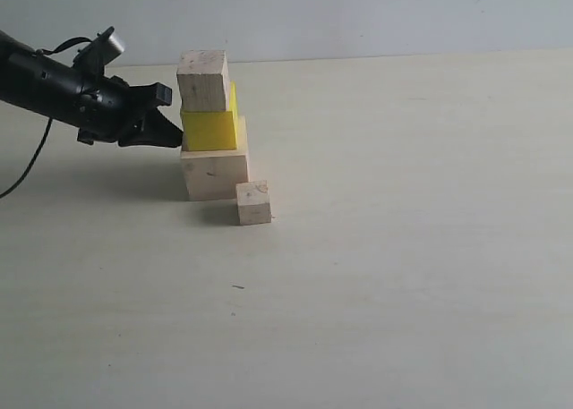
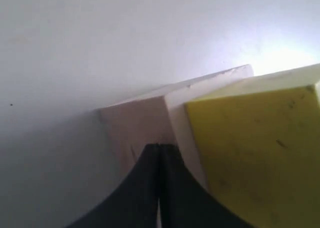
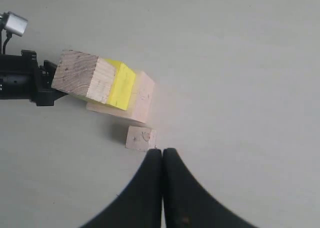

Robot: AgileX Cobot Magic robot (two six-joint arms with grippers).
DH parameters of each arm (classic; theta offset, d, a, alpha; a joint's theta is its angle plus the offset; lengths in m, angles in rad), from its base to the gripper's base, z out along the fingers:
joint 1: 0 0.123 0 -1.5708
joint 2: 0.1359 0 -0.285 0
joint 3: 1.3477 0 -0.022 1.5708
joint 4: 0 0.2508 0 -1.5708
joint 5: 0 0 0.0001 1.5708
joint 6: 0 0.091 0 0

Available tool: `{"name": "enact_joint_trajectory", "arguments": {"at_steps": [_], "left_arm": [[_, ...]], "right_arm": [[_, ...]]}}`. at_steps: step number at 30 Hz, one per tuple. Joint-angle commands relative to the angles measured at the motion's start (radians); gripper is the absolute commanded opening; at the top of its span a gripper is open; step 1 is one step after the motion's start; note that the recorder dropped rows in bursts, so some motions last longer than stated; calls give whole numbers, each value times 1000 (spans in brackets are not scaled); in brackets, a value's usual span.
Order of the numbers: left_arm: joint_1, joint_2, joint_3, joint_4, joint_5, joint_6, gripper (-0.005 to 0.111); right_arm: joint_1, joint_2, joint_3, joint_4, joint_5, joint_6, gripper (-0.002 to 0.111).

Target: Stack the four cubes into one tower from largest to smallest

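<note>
Three cubes form a column: a large wood cube (image 1: 215, 171) on the table, the yellow cube (image 1: 209, 129) on it, and a medium wood cube (image 1: 203, 80) on top. The smallest wood cube (image 1: 253, 202) lies on the table at the column's front right corner. My left gripper (image 1: 176, 140) is shut and empty, its tips touching the left side of the column where yellow meets large. In the left wrist view its tips (image 2: 159, 147) press on the large cube (image 2: 135, 125) beside the yellow cube (image 2: 255, 148). My right gripper (image 3: 162, 151) is shut, held high over the table, off to the side of the cubes.
The pale table (image 1: 403, 248) stretches wide to the right and front of the column. The left arm's black body and cable (image 1: 54, 96) reach in from the far left edge.
</note>
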Motion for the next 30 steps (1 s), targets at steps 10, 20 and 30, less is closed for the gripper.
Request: {"name": "enact_joint_trajectory", "arguments": {"at_steps": [10,20,30], "left_arm": [[-6,15,3,-57,-3,57,0],[-6,15,3,-57,17,61,0],[-17,15,3,-57,32,61,0]], "right_arm": [[-2,-8,3,0,-4,0,0],[-2,-8,3,0,-6,0,0],[-2,-8,3,0,-6,3,0]]}}
